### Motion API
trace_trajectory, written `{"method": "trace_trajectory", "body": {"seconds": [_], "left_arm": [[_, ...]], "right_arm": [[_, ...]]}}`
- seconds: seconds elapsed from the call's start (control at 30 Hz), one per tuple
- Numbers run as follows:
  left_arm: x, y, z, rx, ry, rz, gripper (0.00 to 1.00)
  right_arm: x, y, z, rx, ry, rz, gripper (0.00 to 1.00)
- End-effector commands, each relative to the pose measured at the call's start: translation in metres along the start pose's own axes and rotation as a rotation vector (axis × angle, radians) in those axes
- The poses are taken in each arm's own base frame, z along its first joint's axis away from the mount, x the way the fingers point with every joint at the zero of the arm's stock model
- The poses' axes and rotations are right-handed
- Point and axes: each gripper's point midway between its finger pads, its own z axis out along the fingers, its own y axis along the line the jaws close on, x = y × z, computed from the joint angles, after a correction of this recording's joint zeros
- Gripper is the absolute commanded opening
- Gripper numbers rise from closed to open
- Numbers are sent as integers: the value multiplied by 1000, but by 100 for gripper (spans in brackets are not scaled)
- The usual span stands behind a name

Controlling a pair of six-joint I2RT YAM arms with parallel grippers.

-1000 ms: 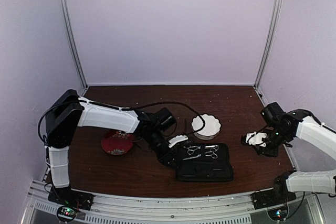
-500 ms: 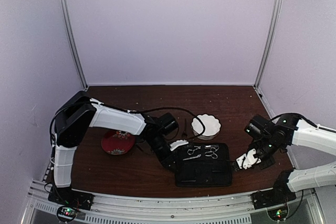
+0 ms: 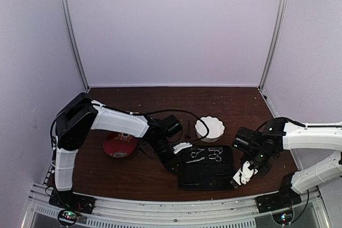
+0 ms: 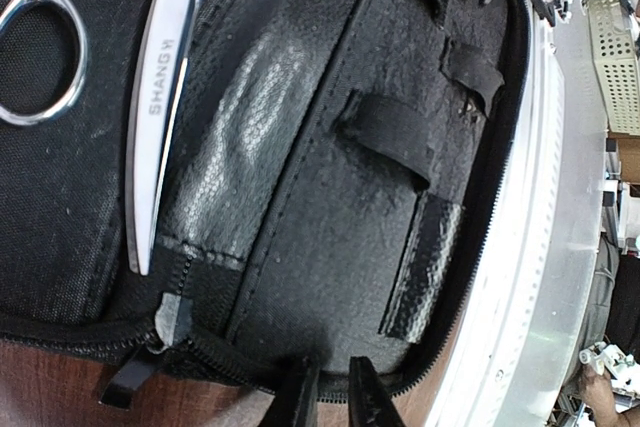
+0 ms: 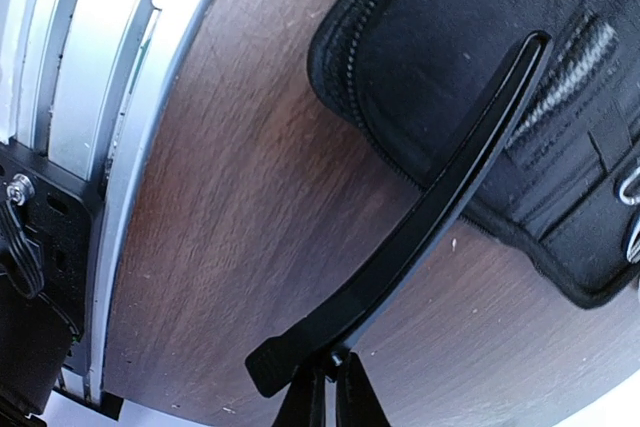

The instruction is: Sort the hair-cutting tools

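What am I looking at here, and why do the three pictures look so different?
Two robot arms are bolted at the near edge of a table. The wide picture comes from a camera above and behind them; each close-up comes from a camera on one wrist. On the table lie an open black case with two silver scissors on it, a red plate and a white bowl. The right pincer is shut on a thin black clip, whose far end hangs over the case's corner. The left pincer sits at the case's zipped edge, fingers close together; whether it grips is unclear.
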Motion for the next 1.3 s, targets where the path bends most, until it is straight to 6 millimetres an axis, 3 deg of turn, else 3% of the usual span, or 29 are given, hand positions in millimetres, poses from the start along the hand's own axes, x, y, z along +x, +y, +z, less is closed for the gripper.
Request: {"method": "trace_trajectory", "body": {"seconds": [0.0,0.3,0.63,0.93,1.27], "left_arm": [[17,36,9,-147,54,-46,16],[18,39,10,-156,54,-45,16],[18,40,11,-157,54,-40,16],[17,41,12,-155,55,-40,16],[19,41,14,-151,61,-46,16]], "right_arm": [[-8,-17,-3,38,17,-58,0],[-30,-27,4,11,-28,-88,0],[-46,-23,15,-3,-86,-107,0],[-44,-15,17,-19,-89,-125,0],[-70,-34,12,37,-153,-125,0]]}}
